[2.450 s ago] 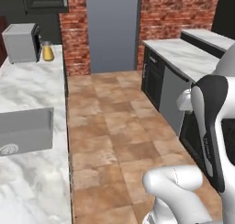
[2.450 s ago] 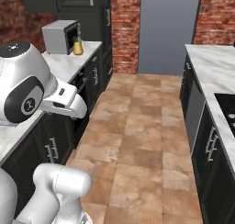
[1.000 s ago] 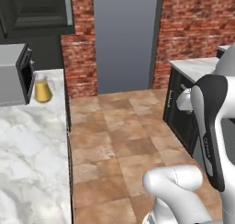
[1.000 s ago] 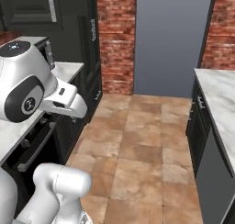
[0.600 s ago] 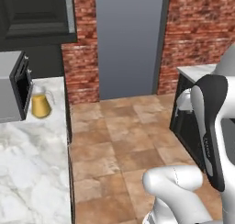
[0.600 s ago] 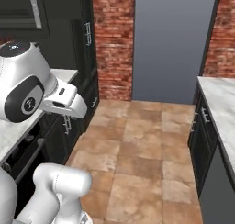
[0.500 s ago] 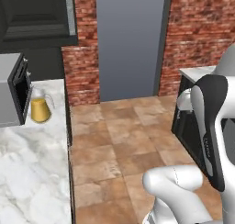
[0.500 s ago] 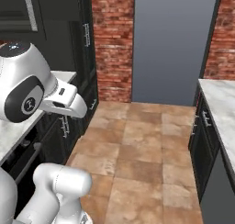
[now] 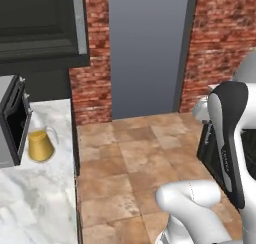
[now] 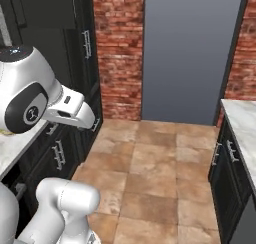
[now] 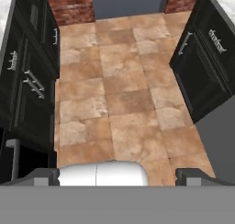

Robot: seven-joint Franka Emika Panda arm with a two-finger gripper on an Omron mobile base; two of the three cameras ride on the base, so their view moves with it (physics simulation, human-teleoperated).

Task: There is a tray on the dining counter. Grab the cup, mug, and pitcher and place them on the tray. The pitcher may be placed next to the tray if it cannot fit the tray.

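Observation:
The amber-gold pitcher [image 9: 39,144] stands upright on a marble counter [image 9: 35,203] at the left, right beside the front of a grey microwave [image 9: 11,119]. My gripper [image 11: 117,176] hangs over the tiled floor and points down at it. Its two dark fingertips [image 11: 43,175] stand far apart at the view's bottom corners, so it is open with nothing between them. The white arm rises at the right of the left base view, well away from the pitcher.
A tiled floor aisle [image 9: 135,163] runs ahead to a grey door [image 9: 145,48] set in a brick wall [image 10: 117,53]. Dark cabinets [image 11: 27,81] line the left and more dark cabinets [image 11: 202,62] the right. Another marble counter [image 10: 244,122] lies at the right.
The whole picture has shifted: the base has driven forward, so door and brick wall are nearer and the pitcher and microwave sit larger at the left. The gripper has stayed open.

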